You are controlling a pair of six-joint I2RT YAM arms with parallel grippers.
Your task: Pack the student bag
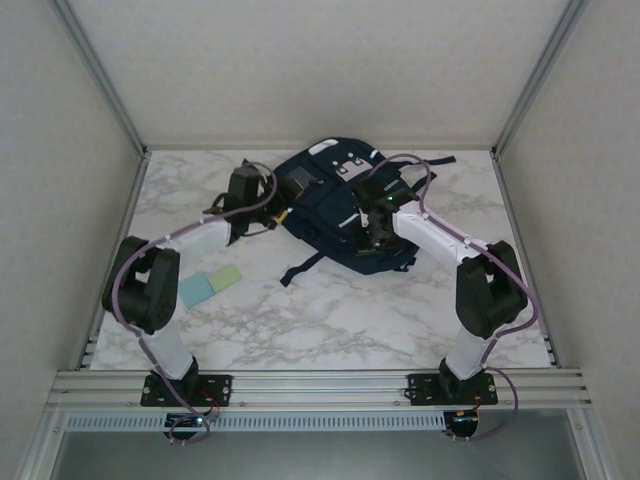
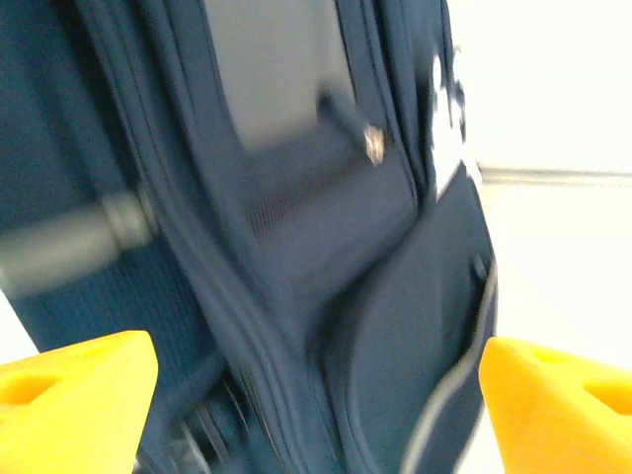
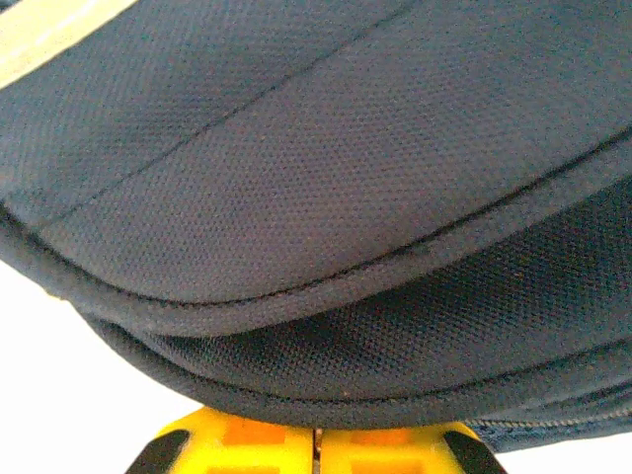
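The student bag [image 1: 320,205], dark navy with white stripes, lies flat at the back middle of the marble table [image 1: 330,320]. My left gripper [image 1: 284,213] is at the bag's left edge. In the left wrist view it [image 2: 316,395] is open, with the yellow fingertips [image 2: 69,395] far apart and blurred navy pockets and a zip pull [image 2: 373,143] of the bag [image 2: 296,257] between them. My right gripper [image 1: 372,235] sits over the bag's near right part. In the right wrist view it [image 3: 316,434] is shut, pinching a folded rim of the bag fabric [image 3: 326,247], which hides its tips.
A light blue pad [image 1: 194,290] and a green pad [image 1: 226,277] lie on the table left of centre, near my left arm. A dark strap [image 1: 300,270] trails from the bag toward the front. Grey walls and metal rails enclose the table.
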